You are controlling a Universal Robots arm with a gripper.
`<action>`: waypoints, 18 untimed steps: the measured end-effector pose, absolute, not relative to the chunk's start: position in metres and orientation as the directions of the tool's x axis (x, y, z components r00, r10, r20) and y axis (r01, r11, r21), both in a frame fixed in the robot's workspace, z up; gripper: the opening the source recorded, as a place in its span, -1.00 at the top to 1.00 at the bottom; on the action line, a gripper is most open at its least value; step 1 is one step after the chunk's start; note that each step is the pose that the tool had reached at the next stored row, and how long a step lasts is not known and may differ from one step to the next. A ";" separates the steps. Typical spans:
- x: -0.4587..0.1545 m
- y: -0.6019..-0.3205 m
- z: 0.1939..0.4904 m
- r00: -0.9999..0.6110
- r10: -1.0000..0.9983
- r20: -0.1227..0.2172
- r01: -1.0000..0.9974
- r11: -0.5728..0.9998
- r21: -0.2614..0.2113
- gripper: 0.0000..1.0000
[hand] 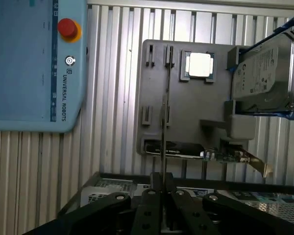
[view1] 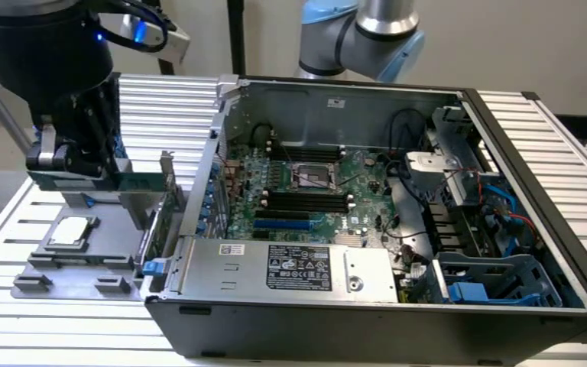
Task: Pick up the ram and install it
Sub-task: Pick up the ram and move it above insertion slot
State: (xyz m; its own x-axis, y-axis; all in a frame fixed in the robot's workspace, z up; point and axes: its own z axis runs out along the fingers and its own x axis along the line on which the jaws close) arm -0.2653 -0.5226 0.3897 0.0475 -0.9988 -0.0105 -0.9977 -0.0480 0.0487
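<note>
In the exterior view, the black claw (view1: 69,170) of the arm is being held at the exterior view's left, above the grey moulded plastic tray (view1: 115,229) that is lying on the ribbed aluminium tabletop (view1: 59,329). The long, narrow green circuit-board ram (view1: 74,182) is being pinched in the claw, roughly level and clear of the tray. A square silver processor chip (view1: 72,232) is lying in the tray beneath it. A taller green expansion card with a metal bracket (view1: 146,200) is standing at the tray's side, just beside the open black computer case (view1: 375,336). The green motherboard (view1: 365,172) is lying inside that case, well apart from the ram.

In the wrist view, the claw (hand: 162,196) is being pressed together on the ram (hand: 164,112), which is being seen edge-on as a thin line over the tray (hand: 186,112). The processor chip (hand: 200,64) and the expansion card (hand: 186,151) are sitting in the tray, and a silver hard drive in a blue frame (hand: 262,73) is resting at its edge. A light blue control pendant with a red button (hand: 34,63) is lying on the tabletop (hand: 112,147) near the tray.
</note>
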 end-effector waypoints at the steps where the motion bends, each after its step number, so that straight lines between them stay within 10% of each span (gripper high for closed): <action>1: -0.261 -0.523 0.393 0.048 -0.999 -0.012 -0.998 -0.048 0.049 0.73; 18: -0.184 -0.523 0.418 0.048 -0.998 -0.031 -0.997 -0.049 0.053 0.73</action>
State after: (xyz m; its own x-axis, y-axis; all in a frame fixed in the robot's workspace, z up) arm -0.1835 -0.5226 0.4176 0.0476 -0.9984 -0.0313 -0.9974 -0.0492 0.0530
